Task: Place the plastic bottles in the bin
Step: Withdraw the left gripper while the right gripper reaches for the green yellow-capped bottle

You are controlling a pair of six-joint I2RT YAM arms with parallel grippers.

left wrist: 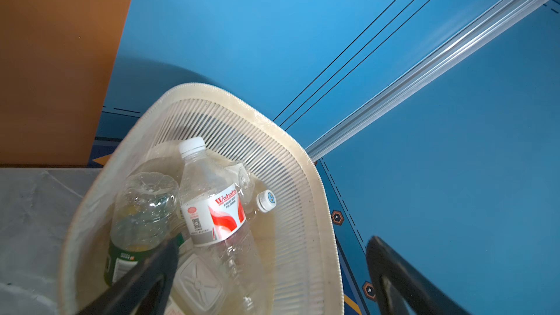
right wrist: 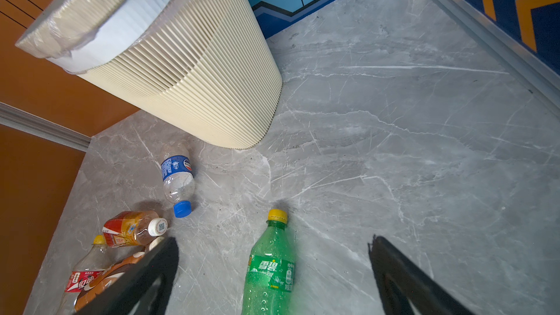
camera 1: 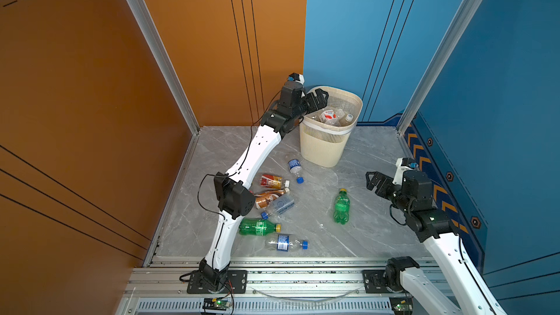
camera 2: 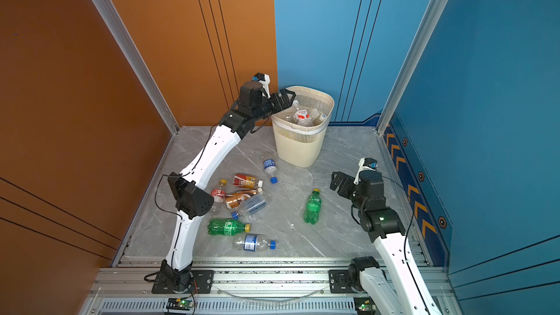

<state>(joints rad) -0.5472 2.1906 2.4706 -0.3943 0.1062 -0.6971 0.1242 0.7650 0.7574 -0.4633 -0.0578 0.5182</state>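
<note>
The left gripper [camera 1: 321, 99] hangs over the left rim of the bin [camera 1: 324, 143], jaws spread wide and empty, above clear bottles [left wrist: 212, 207] lying inside (one wears a red-and-white label). In front of the bin more bottles [camera 1: 268, 198] lie scattered on the grey marbled surface [camera 1: 363, 153]. The right gripper [camera 1: 369, 180], equally wide open and empty, hovers to the bin's front right, beside a lone green bottle [camera 1: 341, 206].

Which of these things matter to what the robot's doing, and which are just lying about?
Part of the job: the bin; binned bottles; loose bottles on the floor.
Just there: aluminium front rail; small lit circuit board; wall panels.
</note>
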